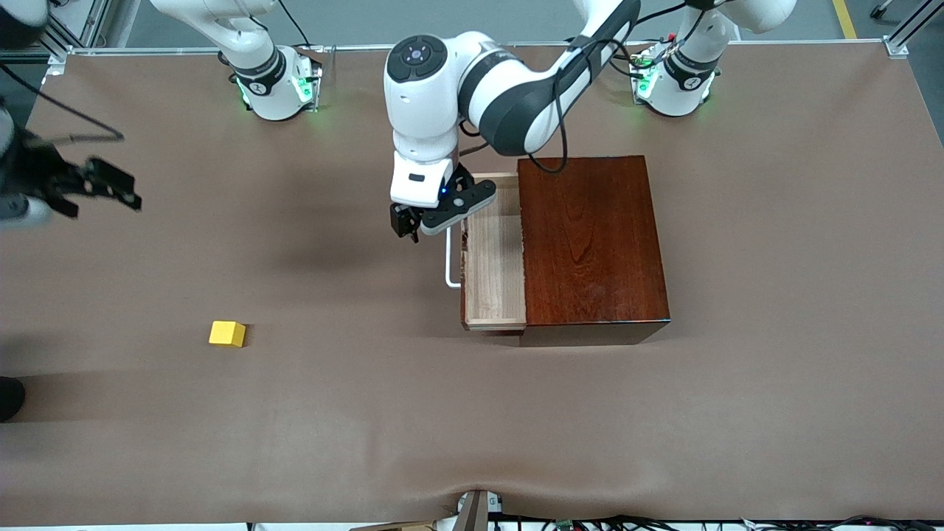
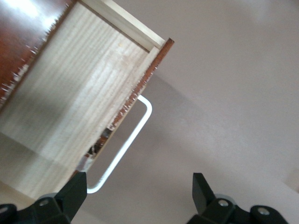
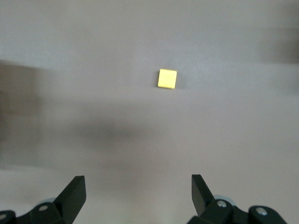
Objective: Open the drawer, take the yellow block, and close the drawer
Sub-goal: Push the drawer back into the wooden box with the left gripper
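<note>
The dark reddish-brown wooden box (image 1: 594, 240) stands mid-table. Its drawer (image 1: 495, 258) is pulled out toward the right arm's end, and the pale interior looks empty. The white handle (image 1: 450, 259) is free. My left gripper (image 1: 410, 223) is open, just above and beside the handle. In the left wrist view the drawer (image 2: 70, 93) and handle (image 2: 126, 144) lie ahead of the open left gripper (image 2: 139, 186). The yellow block (image 1: 226, 333) sits on the table, nearer the front camera, toward the right arm's end. My right gripper (image 1: 110, 184) is open, high over the table; its wrist view shows the block (image 3: 167, 78) beyond the open gripper (image 3: 138, 186).
The brown table cover (image 1: 664, 413) spreads all around the box. A dark object (image 1: 7, 398) shows at the table's edge at the right arm's end. A bracket (image 1: 472, 510) sits at the table edge nearest the front camera.
</note>
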You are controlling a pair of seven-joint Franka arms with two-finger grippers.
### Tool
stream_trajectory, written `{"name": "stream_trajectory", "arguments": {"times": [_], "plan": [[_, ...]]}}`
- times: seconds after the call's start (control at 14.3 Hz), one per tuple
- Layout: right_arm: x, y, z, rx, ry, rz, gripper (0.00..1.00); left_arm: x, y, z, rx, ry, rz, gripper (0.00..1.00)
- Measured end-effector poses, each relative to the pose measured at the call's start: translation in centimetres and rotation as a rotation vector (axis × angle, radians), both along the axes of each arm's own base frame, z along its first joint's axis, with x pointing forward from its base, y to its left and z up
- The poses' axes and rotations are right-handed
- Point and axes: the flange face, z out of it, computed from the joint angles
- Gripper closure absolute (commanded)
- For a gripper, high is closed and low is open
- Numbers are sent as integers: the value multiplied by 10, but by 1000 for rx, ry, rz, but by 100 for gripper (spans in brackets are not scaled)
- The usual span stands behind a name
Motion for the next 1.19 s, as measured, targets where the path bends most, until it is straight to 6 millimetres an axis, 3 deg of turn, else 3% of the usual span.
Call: {"name": "stream_trajectory", "arguments": {"times": [0.28, 0.56, 0.91, 1.19], "plan": [[-6, -1, 5, -1, -1, -1, 0, -9, -25, -45, -33, -12, 47, 0], [-4, -2, 7, -2, -16, -4, 0, -11, -36, -83, -42, -12, 106, 0], [0, -1, 1, -3, -9, 0, 0, -9, -36, -103, -39, -9, 159, 0], [0, 12, 1, -3, -9, 24, 0, -9, -35, -124, -10, 8, 170, 0]]}}
